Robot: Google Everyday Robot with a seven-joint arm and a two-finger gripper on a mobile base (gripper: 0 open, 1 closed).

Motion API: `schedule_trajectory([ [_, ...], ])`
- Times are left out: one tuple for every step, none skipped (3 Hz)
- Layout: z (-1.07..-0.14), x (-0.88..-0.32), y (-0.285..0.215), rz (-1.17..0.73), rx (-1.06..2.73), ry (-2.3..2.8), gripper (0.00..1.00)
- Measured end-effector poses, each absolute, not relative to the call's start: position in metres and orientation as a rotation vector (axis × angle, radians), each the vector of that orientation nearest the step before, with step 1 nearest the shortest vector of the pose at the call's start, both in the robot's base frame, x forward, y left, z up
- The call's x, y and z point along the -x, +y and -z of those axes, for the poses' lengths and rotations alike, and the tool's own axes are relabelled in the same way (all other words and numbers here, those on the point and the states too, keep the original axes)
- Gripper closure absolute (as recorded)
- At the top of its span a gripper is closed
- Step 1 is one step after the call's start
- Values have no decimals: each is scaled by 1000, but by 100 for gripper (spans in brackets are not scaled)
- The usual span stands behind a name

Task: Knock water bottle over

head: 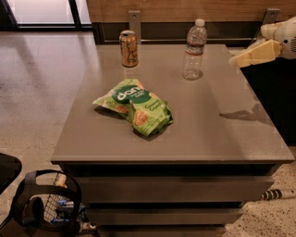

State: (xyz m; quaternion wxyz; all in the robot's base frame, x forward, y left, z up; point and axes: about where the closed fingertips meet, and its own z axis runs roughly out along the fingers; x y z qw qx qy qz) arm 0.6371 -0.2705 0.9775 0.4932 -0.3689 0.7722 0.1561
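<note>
Pincer (237,59) hovering right of upright water bottle (194,51), not touching

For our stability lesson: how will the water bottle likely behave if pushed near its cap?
Tall, narrow and upright, the water bottle would probably tip rather than slide. Its round body may then roll. The gripper hovers at its right, not touching.

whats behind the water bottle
Behind the water bottle runs a dark wall strip under wood panelling; the stretch right behind the bottle is mostly hidden. The tool hovers to its right, apart.
</note>
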Motion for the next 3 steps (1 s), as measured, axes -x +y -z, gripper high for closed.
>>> schedule_trajectory([
  [-971,-663,-263,-416,871,1803,0],
  [-960,-700,-254,-466,823,1720,0],
  [-952,-724,-245,-483,790,1677,0],
])
